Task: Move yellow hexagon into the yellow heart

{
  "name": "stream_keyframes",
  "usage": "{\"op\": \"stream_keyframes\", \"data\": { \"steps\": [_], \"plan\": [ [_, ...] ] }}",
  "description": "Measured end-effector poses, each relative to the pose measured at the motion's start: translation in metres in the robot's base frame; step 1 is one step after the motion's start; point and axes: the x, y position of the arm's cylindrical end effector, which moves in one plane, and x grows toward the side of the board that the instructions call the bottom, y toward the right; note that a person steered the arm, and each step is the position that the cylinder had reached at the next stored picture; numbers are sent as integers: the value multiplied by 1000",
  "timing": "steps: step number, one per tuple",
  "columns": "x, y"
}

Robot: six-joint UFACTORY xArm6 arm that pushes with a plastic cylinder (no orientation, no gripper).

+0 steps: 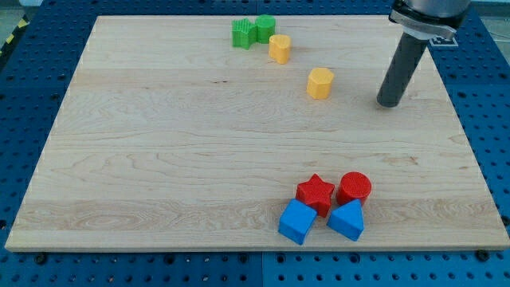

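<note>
Yellow hexagon block (320,83), a small plastic-looking prism, sits on the far right part of the pale wooden board (159,159), standing alone with bare wood all around it. Up and a little to its left, near but not touching, lies the yellow heart block (280,48), which touches or nearly touches a pair of green blocks: a green star-like block (243,33) and a second green block (264,26) whose shape I cannot make out.

My tip (389,103) rests on the board to the right of the hexagon and slightly nearer, with a clear gap between them. The rod is a plain dark cylinder with nothing to spread or clamp; it touches no block.

The coming move turns on one line: the heart lies up and to the left of the hexagon, while my tip stands to the hexagon's right. A push straight left would likely send the hexagon past the heart on its near side, so I judge the tip should first come round to the hexagon's near right side.

Well apart, at the near right edge, a red star block (315,192), a red cylinder (355,188), a blue cube (297,221) and a blue wedge-like block (347,220) cluster together.
</note>
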Motion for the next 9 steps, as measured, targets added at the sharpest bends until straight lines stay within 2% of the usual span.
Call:
{"op": "stream_keyframes", "data": {
  "steps": [2,3,4,5,6,7,9],
  "plan": [
    [-37,-109],
    [-37,-146],
    [-37,-117],
    [-5,-97],
    [22,-117],
    [14,-153],
    [-75,-175]
  ]
}}
